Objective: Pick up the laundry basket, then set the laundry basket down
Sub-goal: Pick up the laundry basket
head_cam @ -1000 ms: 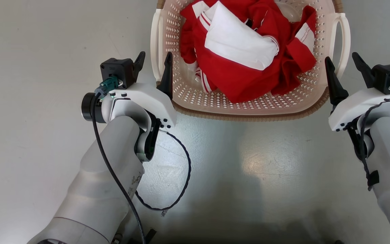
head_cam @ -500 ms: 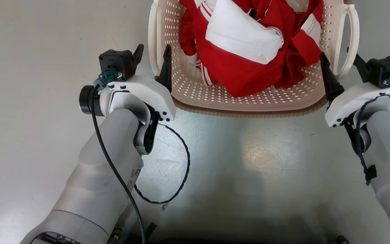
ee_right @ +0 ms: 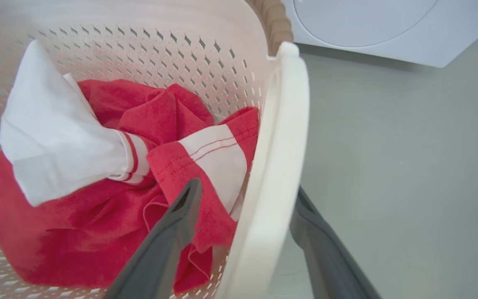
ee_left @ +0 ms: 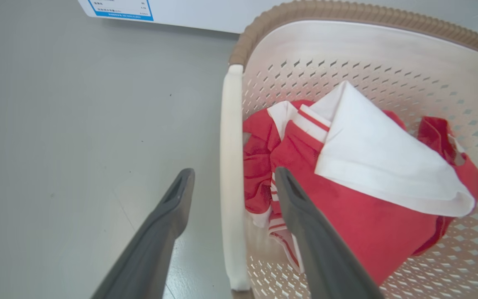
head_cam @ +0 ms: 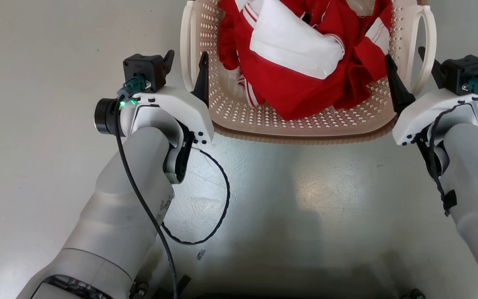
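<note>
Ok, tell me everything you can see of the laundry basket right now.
The laundry basket is a rounded-rectangular tub of cream perforated plastic with a brown woven-look rim. It stands upright on the grey floor, holding crumpled red and white garments. The open left end effector straddles its white left handle, one finger inside, one outside, with gaps either side; the open right end effector straddles the right handle likewise, contact unclear.

Grey floor (head_cam: 35, 124) carries the laundry basket (head_cam: 301, 137) and a white washing machine (ee_right: 388, 29)
</note>
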Available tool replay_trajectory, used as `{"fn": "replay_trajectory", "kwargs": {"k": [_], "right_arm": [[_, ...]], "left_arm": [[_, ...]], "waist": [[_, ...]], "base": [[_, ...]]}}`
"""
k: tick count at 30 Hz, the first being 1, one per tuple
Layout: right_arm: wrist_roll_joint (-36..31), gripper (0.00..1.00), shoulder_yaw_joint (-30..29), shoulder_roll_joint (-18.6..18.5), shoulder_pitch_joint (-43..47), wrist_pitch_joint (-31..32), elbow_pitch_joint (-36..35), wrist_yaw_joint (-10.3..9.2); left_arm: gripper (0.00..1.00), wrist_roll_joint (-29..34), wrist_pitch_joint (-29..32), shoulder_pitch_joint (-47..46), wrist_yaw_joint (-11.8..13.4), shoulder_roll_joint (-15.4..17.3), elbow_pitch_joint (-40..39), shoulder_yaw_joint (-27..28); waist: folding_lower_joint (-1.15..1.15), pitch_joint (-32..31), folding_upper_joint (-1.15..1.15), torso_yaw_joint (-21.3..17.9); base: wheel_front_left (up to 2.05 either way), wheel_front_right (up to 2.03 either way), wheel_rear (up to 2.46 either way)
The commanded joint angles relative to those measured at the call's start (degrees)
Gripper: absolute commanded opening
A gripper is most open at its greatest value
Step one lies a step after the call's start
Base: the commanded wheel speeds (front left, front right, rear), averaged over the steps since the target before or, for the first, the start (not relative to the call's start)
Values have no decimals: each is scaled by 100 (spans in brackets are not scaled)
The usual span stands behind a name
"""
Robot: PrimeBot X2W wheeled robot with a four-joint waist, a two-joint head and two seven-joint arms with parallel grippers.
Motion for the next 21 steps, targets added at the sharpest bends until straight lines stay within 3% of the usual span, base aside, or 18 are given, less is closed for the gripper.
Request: {"fn": "replay_trajectory", "kwargs": {"k": [1, 7, 11, 21], "right_arm": [[30, 100, 105, 92, 210, -29, -18, 26], [105, 100, 185, 114, 152, -29, 41, 26], [141, 95, 223, 129, 111, -29, 73, 26], [185, 96, 256, 151, 78, -29, 97, 26]], "left_arm": [[100, -42, -35, 14, 18, 130, -39, 72], [100, -58, -35, -34, 15, 130, 82, 12], [100, -76, -35, -89, 27, 130, 170, -33], [100, -87, -35, -213, 48, 130, 333, -162]], "waist": [[0, -5, 0, -1], [0, -26, 0, -15], [0, -27, 0, -24], [0, -39, 0, -53]], "base": [[0, 0, 0], [0, 0, 0], [0, 0, 0], [0, 0, 0]]}}
